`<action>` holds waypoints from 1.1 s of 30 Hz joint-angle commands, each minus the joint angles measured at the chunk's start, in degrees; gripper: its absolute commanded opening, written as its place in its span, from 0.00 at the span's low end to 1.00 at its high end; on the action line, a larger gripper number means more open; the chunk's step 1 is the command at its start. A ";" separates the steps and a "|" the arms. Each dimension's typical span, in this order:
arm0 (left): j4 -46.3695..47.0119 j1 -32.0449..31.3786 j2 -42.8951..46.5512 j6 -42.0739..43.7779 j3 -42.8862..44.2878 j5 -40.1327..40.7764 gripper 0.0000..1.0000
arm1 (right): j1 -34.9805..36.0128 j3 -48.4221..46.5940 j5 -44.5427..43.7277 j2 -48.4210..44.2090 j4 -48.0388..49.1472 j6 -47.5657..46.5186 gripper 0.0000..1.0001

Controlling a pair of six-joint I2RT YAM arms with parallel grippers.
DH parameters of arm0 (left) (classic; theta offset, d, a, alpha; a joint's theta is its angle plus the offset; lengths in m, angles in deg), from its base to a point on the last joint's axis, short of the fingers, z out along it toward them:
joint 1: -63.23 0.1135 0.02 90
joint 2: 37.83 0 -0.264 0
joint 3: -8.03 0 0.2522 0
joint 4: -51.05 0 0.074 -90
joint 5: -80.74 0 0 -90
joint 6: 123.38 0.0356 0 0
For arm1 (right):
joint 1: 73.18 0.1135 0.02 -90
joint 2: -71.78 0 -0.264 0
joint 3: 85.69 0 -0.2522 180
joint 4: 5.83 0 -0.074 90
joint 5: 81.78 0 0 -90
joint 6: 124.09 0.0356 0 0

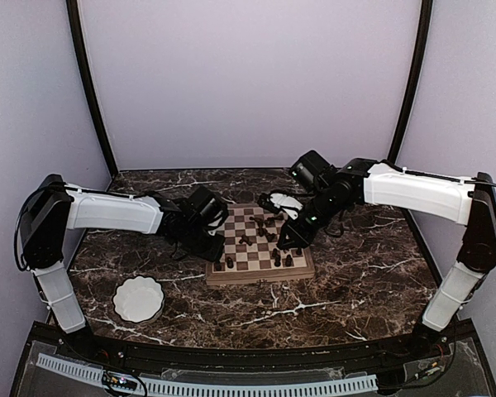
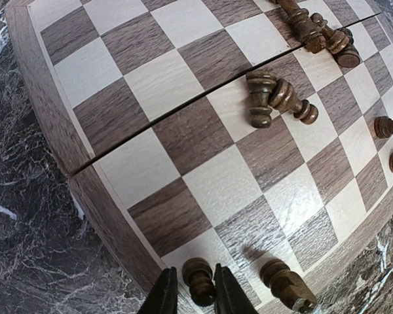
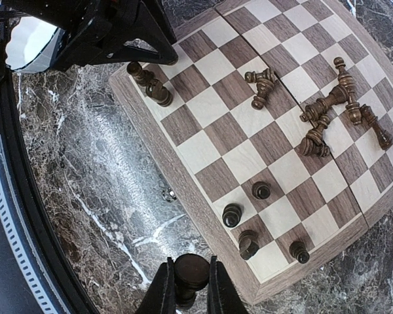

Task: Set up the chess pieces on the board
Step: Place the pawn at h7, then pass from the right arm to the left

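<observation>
Holding a dark piece pinched in my right gripper off the board for placing; left gripper narrowly brackets an edge-square pawn, grip I cannot tell.

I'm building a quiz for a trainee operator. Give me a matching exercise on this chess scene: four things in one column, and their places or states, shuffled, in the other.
Column one:
1. left fingers
2. right fingers
3. white bowl
4. toppled pieces

Column two:
A. resting on the marble table, left of the board
B. lying mid-board
C. closed on a dark piece
D. either side of a standing pawn at the board's edge

Pairs: 1-D, 2-C, 3-A, 4-B.
</observation>
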 commanded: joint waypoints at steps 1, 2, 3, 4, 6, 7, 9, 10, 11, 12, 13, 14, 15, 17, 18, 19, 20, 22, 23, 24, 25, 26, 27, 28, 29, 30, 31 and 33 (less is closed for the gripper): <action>-1.95 -0.32 0.30 -0.51 1.41 0.73 0.23 | 0.50 0.29 0.73 -0.82 1.51 0.23 0.05; -2.13 -0.32 0.32 -0.56 1.58 0.80 0.24 | 0.50 0.29 0.77 -0.78 1.51 0.25 0.05; -2.41 -0.35 0.67 -0.45 2.08 0.77 0.25 | 0.46 0.29 0.77 -0.85 1.47 0.31 0.05; -2.57 -0.33 0.95 -0.31 2.36 0.96 0.26 | 0.52 0.29 0.82 -0.93 1.51 0.33 0.05; -3.29 -0.32 2.62 0.34 3.62 1.57 0.28 | 0.50 0.38 0.91 -1.19 1.46 0.49 0.05; -3.60 -0.32 4.01 0.99 4.48 1.81 0.29 | 0.51 0.38 1.15 -1.36 1.55 0.54 0.05; -3.16 -0.32 6.77 2.27 5.38 1.87 0.33 | 0.49 0.25 1.95 -1.39 1.81 0.90 0.05; -2.69 -0.28 7.69 2.67 5.58 1.13 0.34 | 0.43 0.02 2.30 -1.35 2.02 1.12 0.05; -1.25 -0.22 9.50 3.68 5.56 0.45 0.36 | 0.42 -0.31 2.65 -1.12 2.23 1.61 0.05; 0.25 -0.23 10.24 4.22 5.43 -1.36 0.36 | 0.38 -0.79 3.19 -0.86 2.68 2.05 0.05; 0.95 -0.23 11.65 5.01 5.35 -2.95 0.36 | 0.21 -1.53 3.76 -0.38 3.08 2.75 0.05; 2.27 -0.23 12.84 5.61 5.18 -3.39 0.37 | 0.05 -2.12 4.25 0.01 3.69 3.62 0.04; 2.97 -0.24 13.40 5.88 5.05 -5.75 0.37 | -0.20 -2.95 4.55 0.40 4.39 5.37 0.04; 5.92 -0.24 15.11 6.98 4.17 -8.56 0.37 | -1.42 -4.52 6.02 0.86 6.68 9.45 0.04; 8.81 -0.24 16.51 7.81 3.13 -9.32 0.37 | -2.43 -5.21 7.46 0.89 8.36 11.91 0.04; 10.37 -0.21 17.39 8.13 2.39 -10.63 0.37 | -3.46 -5.65 8.56 0.83 10.70 15.10 0.04; 13.68 -0.22 18.93 8.58 0.97 -11.10 0.37 | -4.89 -6.02 9.33 0.69 13.28 18.64 0.04; 18.46 -0.30 21.31 9.49 -0.94 -11.58 0.38 | -8.24 -6.06 12.07 0.40 19.85 26.97 0.03; 19.77 -0.36 22.08 9.80 -1.53 -10.78 0.38 | -10.07 -5.60 13.45 0.25 23.01 31.35 0.03; 23.96 -0.46 23.53 10.63 -2.78 -10.03 0.38 | -11.66 -5.13 14.21 0.14 26.10 35.87 0.03; 25.64 -0.57 24.11 11.16 -3.24 -8.09 0.38 | -13.14 -4.66 14.86 0.11 28.84 39.53 0.03; 28.33 -0.80 24.87 12.66 -3.67 -6.97 0.38 | -14.23 -4.64 15.41 0.29 30.54 42.16 0.03; 29.41 -0.91 25.05 13.58 -3.73 -5.23 0.38 | -15.20 -5.15 15.71 0.68 31.15 44.26 0.03; 31.03 -1.13 24.93 15.99 -3.33 -3.92 0.38 | -16.15 -5.83 16.25 1.32 31.67 45.85 0.02; 32.53 -1.25 24.44 17.27 -2.60 -2.60 0.39 | -16.98 -6.22 17.17 1.82 32.46 47.76 0.02; 33.13 -1.43 24.04 20.23 -2.18 -2.14 0.38 | -18.17 -6.24 18.26 2.17 33.90 49.99 0.02; 34.29 -1.49 23.01 22.11 -1.38 -2.11 0.39 | -19.01 -5.87 19.66 2.35 35.93 52.69 0.02; 35.31 -1.62 21.09 27.66 0.25 -2.20 0.38 | -20.25 -3.65 22.22 2.47 41.88 58.85 0.02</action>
